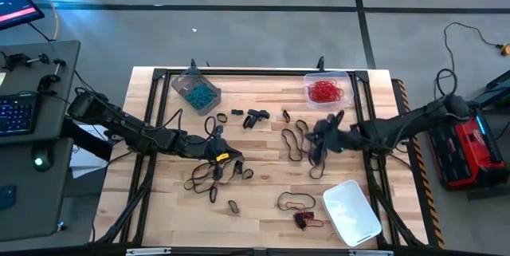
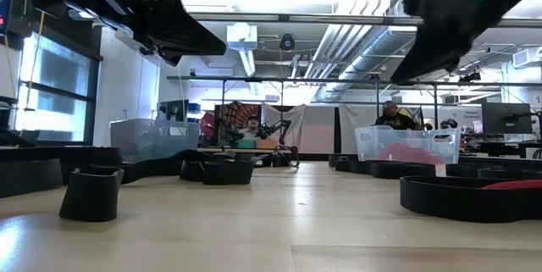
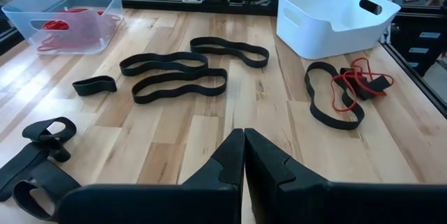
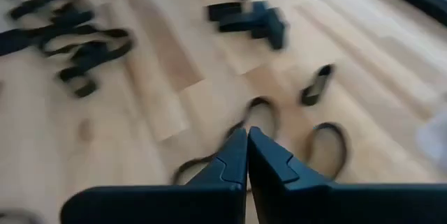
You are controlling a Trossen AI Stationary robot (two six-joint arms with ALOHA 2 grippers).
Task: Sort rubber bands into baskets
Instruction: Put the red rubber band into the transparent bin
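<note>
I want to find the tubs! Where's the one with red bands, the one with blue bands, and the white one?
Red-band tub [image 1: 348, 79]: high view, its right rim.
Blue-band tub [image 1: 180, 83]: high view, its left wall.
White tub [image 1: 351, 212]: high view, its bare floor.

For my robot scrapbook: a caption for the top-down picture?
Two dark robot arms over a wooden table strewn with black rubber bands.

Two baskets [image 1: 195, 88] [image 1: 327, 88] sit at the desk's [image 1: 263, 176] far edge, a third [image 1: 351, 212] near-right; rubber bands [image 1: 296, 140] lie scattered between them.
</note>
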